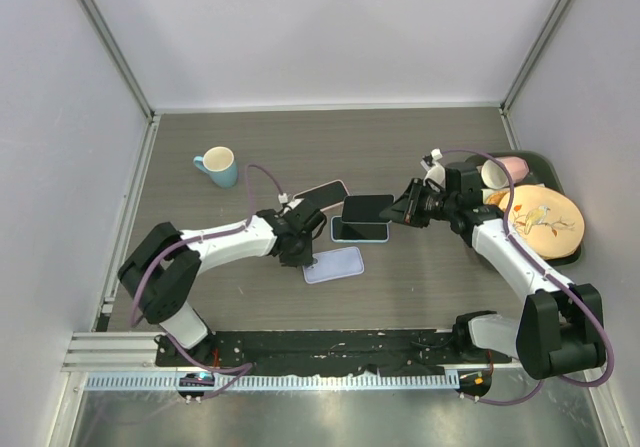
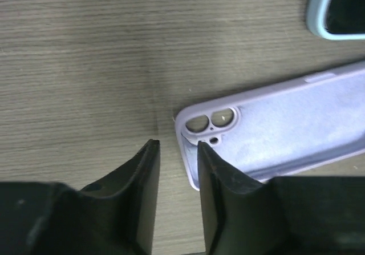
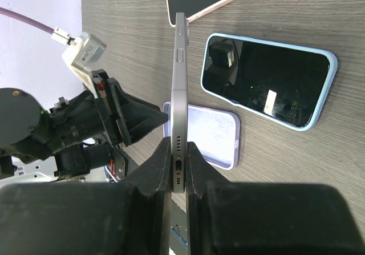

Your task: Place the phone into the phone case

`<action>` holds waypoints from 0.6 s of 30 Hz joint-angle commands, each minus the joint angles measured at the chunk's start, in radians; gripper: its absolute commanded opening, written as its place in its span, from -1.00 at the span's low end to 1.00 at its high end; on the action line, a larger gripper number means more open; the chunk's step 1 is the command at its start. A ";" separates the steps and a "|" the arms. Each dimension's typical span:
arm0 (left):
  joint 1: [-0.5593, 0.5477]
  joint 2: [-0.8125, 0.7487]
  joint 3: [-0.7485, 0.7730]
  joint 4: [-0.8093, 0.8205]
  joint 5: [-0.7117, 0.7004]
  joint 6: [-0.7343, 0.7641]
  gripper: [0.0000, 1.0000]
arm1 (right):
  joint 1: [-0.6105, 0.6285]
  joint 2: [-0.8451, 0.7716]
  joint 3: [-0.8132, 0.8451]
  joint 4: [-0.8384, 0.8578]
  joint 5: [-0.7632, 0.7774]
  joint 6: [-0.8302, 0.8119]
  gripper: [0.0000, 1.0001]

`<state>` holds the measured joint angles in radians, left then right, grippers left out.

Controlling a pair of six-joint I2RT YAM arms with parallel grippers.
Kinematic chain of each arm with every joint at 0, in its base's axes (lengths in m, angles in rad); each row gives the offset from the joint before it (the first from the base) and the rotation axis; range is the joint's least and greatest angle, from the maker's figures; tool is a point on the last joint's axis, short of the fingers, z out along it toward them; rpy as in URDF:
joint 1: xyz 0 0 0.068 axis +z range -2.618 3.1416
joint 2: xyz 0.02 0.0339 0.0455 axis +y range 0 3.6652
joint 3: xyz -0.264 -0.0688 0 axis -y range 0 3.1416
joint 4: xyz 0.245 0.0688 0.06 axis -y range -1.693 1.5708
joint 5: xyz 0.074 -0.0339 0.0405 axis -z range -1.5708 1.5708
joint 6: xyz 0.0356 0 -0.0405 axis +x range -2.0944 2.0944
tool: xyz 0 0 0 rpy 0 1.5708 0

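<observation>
- Mug (image 1: 215, 164): upper left of the overhead view, upright, handle to the left. Nothing seen inside it.
- Left claw (image 2: 175, 146): left of centre, low over the table. Its fingers stand a narrow gap apart, one either side of the case's short end by the camera holes. It grips nothing (bare table shows in the gap).
- Phone case (image 2: 285, 124): lilac, lying flat with the open side up, lower centre of the overhead view. Empty.
- Pink-cased phone (image 1: 320, 195): flat, screen up, above the left claw in the frame (already cased, so not judged part of the task).
- Blue-cased phone (image 1: 360, 230): flat, screen up, centre of the frame, just above the lilac case.
- Phone (image 3: 179, 84): bare, held clear of the table and tilted, its camera end lower. It is centre frame, partly over the blue-cased phone and up and to the right of the lilac case.
- Right claw (image 3: 178, 146): right of centre, closed flat on the phone's charging-port end.
- Step in hand, judged: carrying the phone across to the case, not yet seated.
- Next move, judged: bring the phone down and left in the frame over the case, match its camera end to the holes, then press it in while the left claw steadies the case.
- Tray (image 1: 545, 157): dark, far right. It holds a yellow plate (image 1: 545, 219) and a pink cup (image 1: 500, 172) (contents not visible).
</observation>
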<state>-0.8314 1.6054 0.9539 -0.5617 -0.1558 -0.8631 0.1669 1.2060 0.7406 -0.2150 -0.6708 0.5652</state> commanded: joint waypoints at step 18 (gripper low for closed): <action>0.034 -0.013 0.017 -0.070 -0.206 -0.046 -1.00 | -0.006 -0.049 -0.012 0.025 -0.095 -0.033 -0.98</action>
<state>-0.8280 1.6711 0.9947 -0.5907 -0.2527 -0.8825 0.1661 1.1893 0.7330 -0.2268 -0.7063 0.5426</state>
